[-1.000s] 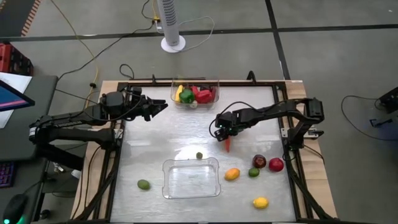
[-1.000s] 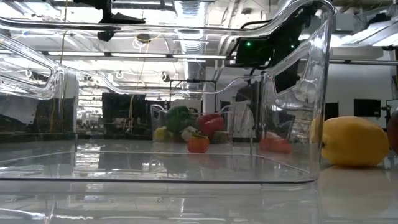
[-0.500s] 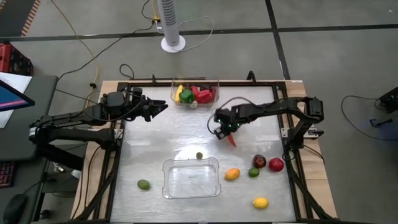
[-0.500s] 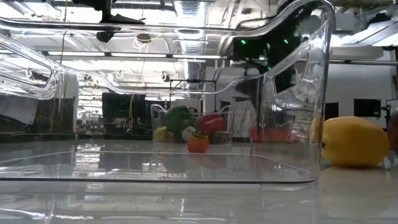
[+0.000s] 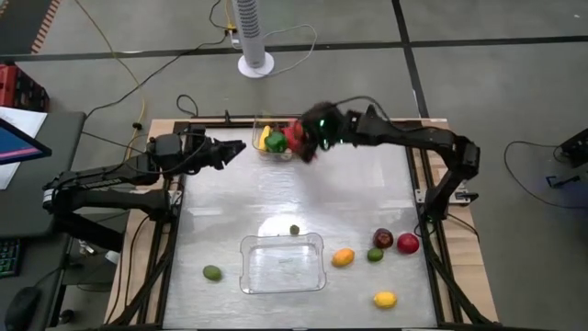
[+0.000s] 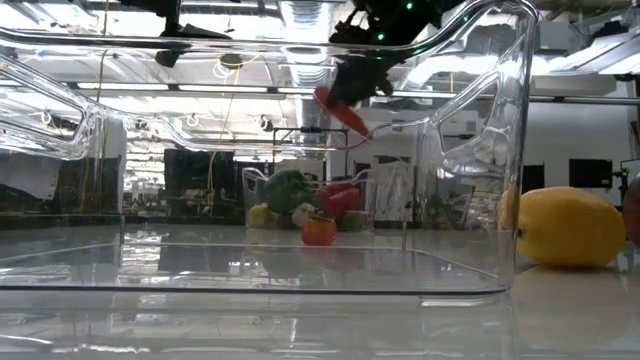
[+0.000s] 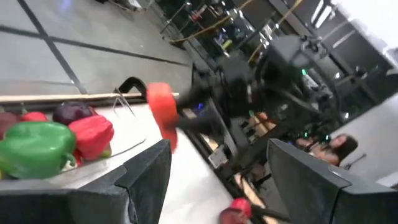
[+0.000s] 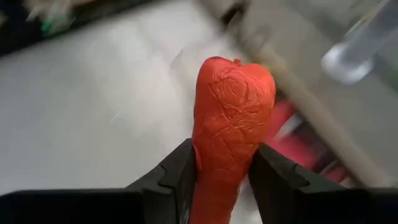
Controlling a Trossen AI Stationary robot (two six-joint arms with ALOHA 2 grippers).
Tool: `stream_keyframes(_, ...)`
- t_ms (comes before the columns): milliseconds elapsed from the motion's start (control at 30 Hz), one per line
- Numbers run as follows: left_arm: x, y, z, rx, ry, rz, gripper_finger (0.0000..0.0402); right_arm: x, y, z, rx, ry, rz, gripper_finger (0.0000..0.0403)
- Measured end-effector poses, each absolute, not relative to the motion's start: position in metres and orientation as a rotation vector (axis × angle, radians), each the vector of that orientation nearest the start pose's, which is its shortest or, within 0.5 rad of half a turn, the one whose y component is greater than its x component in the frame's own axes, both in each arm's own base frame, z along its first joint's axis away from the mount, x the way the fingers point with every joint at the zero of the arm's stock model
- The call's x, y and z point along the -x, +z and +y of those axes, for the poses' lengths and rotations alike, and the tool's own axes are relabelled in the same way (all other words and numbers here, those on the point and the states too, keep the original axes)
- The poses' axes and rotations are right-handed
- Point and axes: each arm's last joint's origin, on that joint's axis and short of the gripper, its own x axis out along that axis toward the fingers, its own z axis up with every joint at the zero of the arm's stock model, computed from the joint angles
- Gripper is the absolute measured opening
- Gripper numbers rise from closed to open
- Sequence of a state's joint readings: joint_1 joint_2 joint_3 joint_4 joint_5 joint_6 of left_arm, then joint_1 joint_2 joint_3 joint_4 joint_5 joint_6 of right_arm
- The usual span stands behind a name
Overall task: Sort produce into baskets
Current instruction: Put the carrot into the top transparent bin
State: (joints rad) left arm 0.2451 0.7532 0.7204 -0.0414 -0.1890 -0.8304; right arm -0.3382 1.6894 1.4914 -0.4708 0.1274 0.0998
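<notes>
My right gripper (image 8: 225,165) is shut on a long red produce piece (image 8: 230,118) and holds it high over the table's far part, beside the far basket (image 5: 288,138). That clear basket holds green, yellow and red produce. In the low view the red piece (image 6: 342,112) hangs under my right gripper (image 6: 352,80). My left gripper (image 7: 217,162) stands open just left of the far basket, touching nothing. The near basket (image 5: 282,264) stands at the front middle with nothing in it. My right gripper pinches the long red piece between its two fingers (image 8: 177,171), which lie across its narrower part (image 8: 217,168). The broad end (image 8: 236,74) sticks out past the fingertips. In the low view the piece hangs slanted below the gripper, lifted clear of the table.
Loose produce lies on the table: a green piece (image 5: 212,272) at the front left, a small orange-red one with a green top (image 5: 294,230) in the middle, and orange (image 5: 343,257), maroon (image 5: 382,238), red (image 5: 408,244) and yellow (image 5: 385,299) pieces at the front right.
My right gripper has lifted the long red piece off the middle of the table. It has carried the piece up and toward the far edge, to the far basket. The piece is now clear of the table.
</notes>
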Motion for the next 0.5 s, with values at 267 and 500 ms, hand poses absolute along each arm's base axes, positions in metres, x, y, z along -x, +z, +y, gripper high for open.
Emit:
stream_keyframes(267,-0.164,0.330,0.047,0.913,0.441,-0.142,0.0251,-0.344,0.322,-0.194,-0.117,-0.627,0.480,0.0167)
stream_keyframes(500,-0.164,0.331,0.047,0.924,0.434,-0.157,0.0251,-0.341,0.287,-0.228,-0.219,-0.563,0.581,0.0204)
